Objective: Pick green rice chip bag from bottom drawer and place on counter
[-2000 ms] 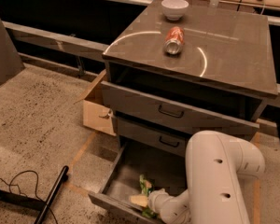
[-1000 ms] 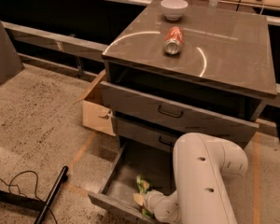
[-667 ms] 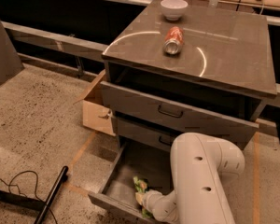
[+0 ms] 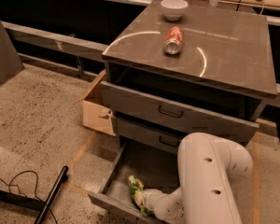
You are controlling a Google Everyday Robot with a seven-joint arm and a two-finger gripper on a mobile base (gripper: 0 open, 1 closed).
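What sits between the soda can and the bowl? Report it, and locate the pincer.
Bare counter only, in the camera view, between soda can and bowl. The pincer is down in the bottom drawer at the green rice chip bag.

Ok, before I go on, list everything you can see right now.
green rice chip bag: one, light green, in the bottom drawer.
bottom drawer: one, grey, open, lowest of three.
upper drawers: two, grey, dark handles, above it.
counter: one, grey-brown, white arc, above the drawers.
soda can: one, orange-red, lying on the counter.
bowl: one, white, counter's far edge.
cardboard box: one, brown, floor beside the drawers.
rod: one, black, on the floor.
arm: one, white, reaching into the bottom drawer.
tool: one, pale, at the bag.
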